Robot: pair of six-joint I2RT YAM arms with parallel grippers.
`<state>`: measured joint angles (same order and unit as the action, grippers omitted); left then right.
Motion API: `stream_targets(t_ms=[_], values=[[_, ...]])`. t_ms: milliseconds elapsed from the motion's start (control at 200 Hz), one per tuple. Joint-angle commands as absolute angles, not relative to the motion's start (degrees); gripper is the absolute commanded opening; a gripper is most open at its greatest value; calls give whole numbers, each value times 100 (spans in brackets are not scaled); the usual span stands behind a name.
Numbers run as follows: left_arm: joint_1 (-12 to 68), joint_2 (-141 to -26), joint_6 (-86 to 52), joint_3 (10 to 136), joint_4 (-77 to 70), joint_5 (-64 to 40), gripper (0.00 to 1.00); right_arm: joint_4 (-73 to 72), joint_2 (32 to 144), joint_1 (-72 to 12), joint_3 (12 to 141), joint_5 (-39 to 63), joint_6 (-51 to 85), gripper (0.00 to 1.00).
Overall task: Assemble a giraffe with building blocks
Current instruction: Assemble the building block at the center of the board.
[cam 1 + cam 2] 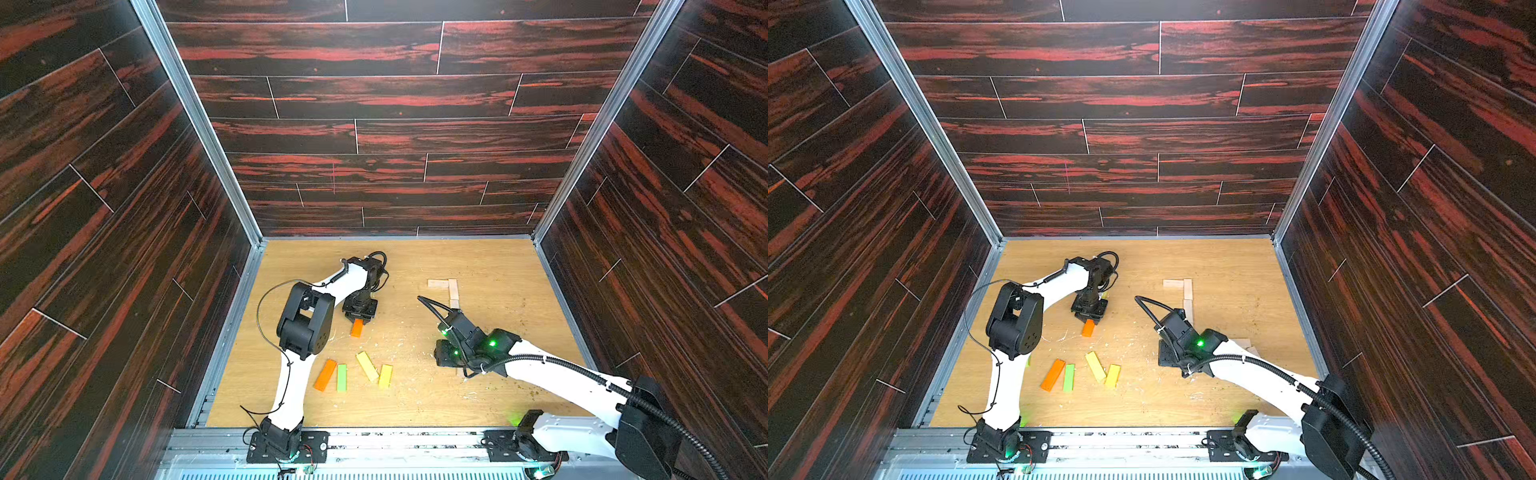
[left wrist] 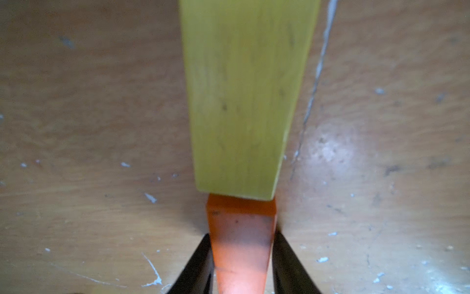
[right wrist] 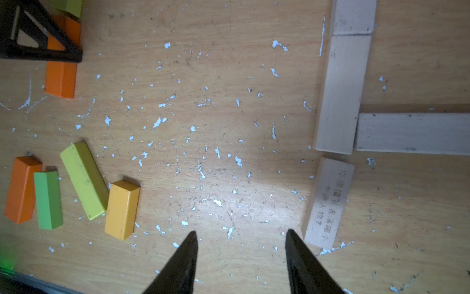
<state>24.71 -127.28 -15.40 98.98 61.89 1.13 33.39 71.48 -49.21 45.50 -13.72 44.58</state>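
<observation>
My left gripper (image 2: 241, 233) straddles one end of an orange block (image 2: 241, 241) that lies flat on the wooden floor (image 1: 415, 399). Its jaws stand close on both sides, with a hairline gap on one side. That block's far end meets a yellow-green block (image 2: 244, 101) end to end. In both top views the orange block (image 1: 356, 328) (image 1: 1088, 328) pokes out from under the gripper. My right gripper (image 3: 241, 231) is open over bare floor, beside a printed pale block (image 3: 328, 201). More pale blocks (image 3: 340, 94) (image 3: 412, 133) form an L-shaped line (image 1: 453, 289).
Loose blocks lie near the front: orange (image 1: 325, 375), green (image 1: 341, 377), yellow-green (image 1: 367, 366) and yellow (image 1: 385, 376). Dark panelled walls (image 1: 124, 249) close in three sides and a metal rail (image 1: 395, 440) runs along the front. White flecks dot the floor.
</observation>
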Motion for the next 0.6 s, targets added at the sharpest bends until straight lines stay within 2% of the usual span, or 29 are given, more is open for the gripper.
stream_targets(t_ms=[0, 225, 426, 591], values=[[2451, -12875, -1451, 10052, 6379, 209, 41, 3409, 7243, -4939, 4685, -1389, 4547, 57], [2445, -12919, -1435, 10176, 6450, 247, 41, 3445, 7223, -4939, 4689, -1415, 4528, 57], [2436, -12945, -1427, 10265, 6485, 263, 35, 3445, 7247, -4939, 4726, -1403, 4519, 57], [2431, -12986, -1412, 10318, 6505, 266, 35, 3454, 7251, -4939, 4746, -1415, 4509, 56]])
